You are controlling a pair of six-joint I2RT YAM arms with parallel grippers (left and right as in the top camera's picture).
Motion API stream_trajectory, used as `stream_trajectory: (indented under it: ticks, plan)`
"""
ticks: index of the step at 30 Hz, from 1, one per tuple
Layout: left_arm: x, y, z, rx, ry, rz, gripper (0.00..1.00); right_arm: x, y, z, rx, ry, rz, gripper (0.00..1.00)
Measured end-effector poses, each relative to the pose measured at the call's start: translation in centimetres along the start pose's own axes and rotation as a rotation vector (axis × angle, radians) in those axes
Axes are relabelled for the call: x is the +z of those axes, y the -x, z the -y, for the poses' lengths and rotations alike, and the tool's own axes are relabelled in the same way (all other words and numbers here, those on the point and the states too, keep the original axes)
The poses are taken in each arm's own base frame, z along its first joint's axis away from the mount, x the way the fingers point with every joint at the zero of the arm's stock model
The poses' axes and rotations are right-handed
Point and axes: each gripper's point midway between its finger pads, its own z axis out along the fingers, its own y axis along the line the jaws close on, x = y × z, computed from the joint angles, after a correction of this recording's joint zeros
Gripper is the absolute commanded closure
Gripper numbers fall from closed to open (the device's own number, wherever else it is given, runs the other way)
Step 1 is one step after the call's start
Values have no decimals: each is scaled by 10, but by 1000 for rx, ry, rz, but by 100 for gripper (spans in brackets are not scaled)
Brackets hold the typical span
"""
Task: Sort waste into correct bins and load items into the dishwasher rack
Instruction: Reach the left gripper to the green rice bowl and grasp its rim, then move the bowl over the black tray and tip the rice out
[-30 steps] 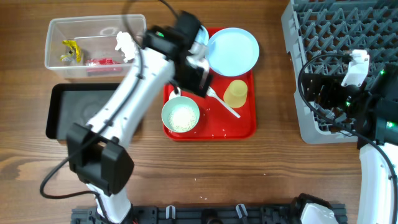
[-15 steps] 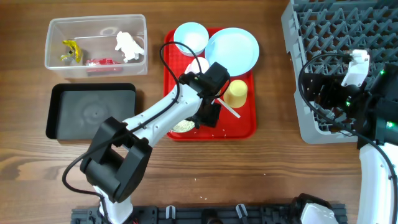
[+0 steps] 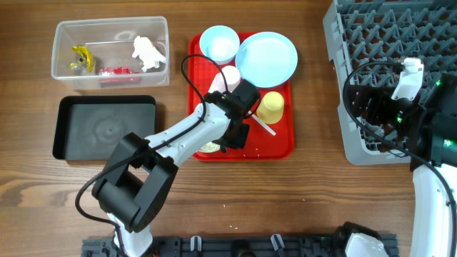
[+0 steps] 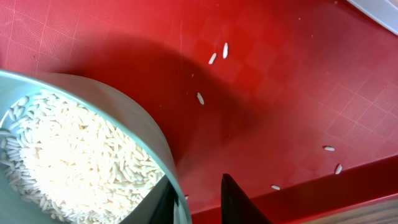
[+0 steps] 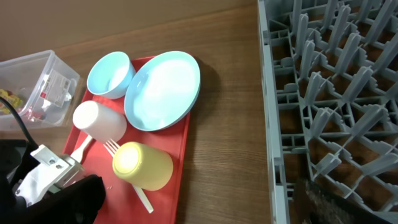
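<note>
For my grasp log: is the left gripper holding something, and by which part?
Not yet: left gripper straddles the rim of the rice bowl, one jaw inside, one outside, a gap showing.

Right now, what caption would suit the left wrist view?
Left tool straddling the rim of the rice bowl on the red tray, stray grains nearby.

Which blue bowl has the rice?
The bowl under the left gripper, at the red tray's near edge; the other bowl, at its far corner, is empty.
</note>
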Motion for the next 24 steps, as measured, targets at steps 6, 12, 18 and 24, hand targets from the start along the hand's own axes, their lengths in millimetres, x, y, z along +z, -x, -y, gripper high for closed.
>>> stream_trajectory:
  ticks: [6, 12, 18, 24]
  plan:
    - [-1, 1, -2, 0, 13, 7, 96, 0, 0, 0, 1, 0, -1, 0]
    - [-3, -1, -4, 0, 22, -4, 96, 0, 0, 0, 1, 0, -1, 0]
    - [-29, 4, -19, -51, 15, -6, 96, 0, 0, 0, 1, 0, -2, 0]
    - [-101, 28, -73, -233, -55, 161, 96, 0, -1, 0, 1, 0, -2, 0]
